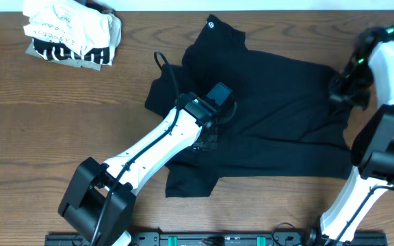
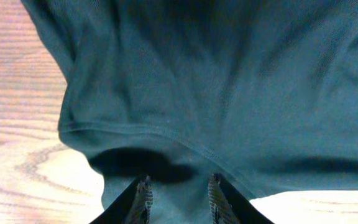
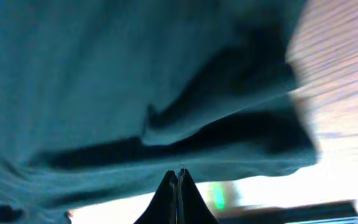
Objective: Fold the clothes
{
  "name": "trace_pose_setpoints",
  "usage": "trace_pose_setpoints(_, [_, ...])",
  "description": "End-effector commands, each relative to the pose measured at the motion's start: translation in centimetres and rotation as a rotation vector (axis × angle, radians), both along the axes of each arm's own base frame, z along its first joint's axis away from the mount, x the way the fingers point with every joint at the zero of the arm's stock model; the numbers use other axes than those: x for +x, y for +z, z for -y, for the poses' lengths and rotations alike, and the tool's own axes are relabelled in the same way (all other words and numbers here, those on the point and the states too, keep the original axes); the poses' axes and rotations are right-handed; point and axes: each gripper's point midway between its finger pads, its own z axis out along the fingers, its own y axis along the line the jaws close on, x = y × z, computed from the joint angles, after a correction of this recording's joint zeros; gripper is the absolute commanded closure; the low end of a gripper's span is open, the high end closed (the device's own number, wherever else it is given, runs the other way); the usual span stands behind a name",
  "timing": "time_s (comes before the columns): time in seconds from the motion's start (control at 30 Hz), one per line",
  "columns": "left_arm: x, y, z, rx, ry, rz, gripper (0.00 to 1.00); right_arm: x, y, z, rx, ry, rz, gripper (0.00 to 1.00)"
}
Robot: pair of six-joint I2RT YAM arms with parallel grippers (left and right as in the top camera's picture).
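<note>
Overhead, I see the black shirt [image 1: 265,116] spread rumpled across the middle of the wooden worktop [image 1: 46,123], a tiny white logo mark showing near its far edge; a white folded bundle with black lettering [image 1: 70,34] sits well apart at the far left corner; my left arm reaches in from the near edge and its left end effector [image 1: 209,140] hovers above the near left part of the shirt; in the left wrist view the two fingers [image 2: 143,199] stand partly apart with dark fabric lying below them, a hemmed edge curving just ahead; bare wood shows to the left of the cloth. My right arm stands at the right side of the worktop, its right end effector [image 1: 340,89] at the shirt's right edge; in the right wrist view the fingers [image 3: 169,199] are pressed fully together, with folded fabric just ahead; I cannot tell whether any cloth is caught between them.
</note>
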Motion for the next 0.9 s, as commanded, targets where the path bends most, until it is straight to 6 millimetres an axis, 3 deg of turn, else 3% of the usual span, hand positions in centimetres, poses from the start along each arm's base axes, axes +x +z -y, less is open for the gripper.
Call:
trace_pose_setpoints(0.0, [-0.3, -0.2, -0.7, 0.028, -0.001, -0.013, 0.67, -1.3, -1.4, -1.4, 0.021, -0.003, -0.049, 0.99])
trace_pose_setpoints(0.17, [-0.9, -0.2, -1.3, 0.051, -0.002, -0.040, 0.67, -4.0, -4.0, -2.2, 0.016, -0.043, -0.135, 0.99])
trace_pose_setpoints(0.3, [-0.8, -0.2, -1.3, 0.049, 0.000, -0.038, 0.67, -5.4, -4.6, -2.4, 0.006, -0.060, -0.117, 0.99])
trace_pose_setpoints(0.53, [0.2, -0.2, -2.3, 0.041, 0.047, -0.031, 0.80, -8.2, -1.5, -2.2, -0.073, -0.114, 0.032, 0.99])
trace_pose_setpoints(0.67, [1.0, -0.2, -2.9, 0.034, 0.076, -0.023, 0.81, -10.5, 0.5, -1.2, -0.182, -0.186, 0.110, 0.99])
trace_pose_setpoints(0.87, [1.1, -0.2, -3.1, 0.033, 0.083, -0.022, 0.81, -12.8, 0.5, -1.5, -0.223, -0.315, 0.205, 0.91])
